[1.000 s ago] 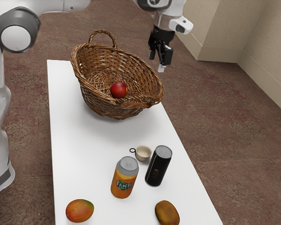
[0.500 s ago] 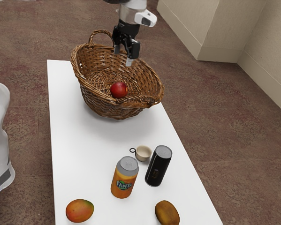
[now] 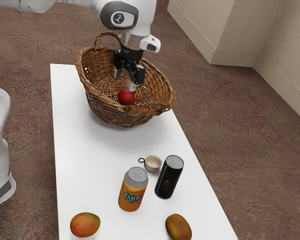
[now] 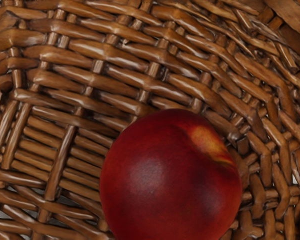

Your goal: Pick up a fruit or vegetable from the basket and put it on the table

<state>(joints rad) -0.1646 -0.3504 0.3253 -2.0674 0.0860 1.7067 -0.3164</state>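
Observation:
My gripper (image 3: 125, 83) is open and has its fingertips inside the wicker basket (image 3: 102, 102), just above the red fruit (image 3: 126, 96). One fingertip overlaps the fruit's upper edge in the exterior view; whether they touch, I cannot tell. In the wrist view the red fruit (image 4: 170, 180), round with a yellowish hollow near its stem end, lies close under my hand against the basket's woven inside (image 4: 89, 65). The basket stands at the far end of the white table (image 3: 84, 155).
Toward the table's near end are a small beige cup (image 3: 153, 163), a black can (image 3: 170, 176), an orange Fanta can (image 3: 132, 189), a mango (image 3: 85, 224) and a brown kiwi-like fruit (image 3: 178, 227). The basket's handle (image 3: 108, 35) and high rim surround my gripper.
My gripper has come from beyond the basket's exterior-view right side, across over it, and then down into it. The fruit and the basket have stayed put.

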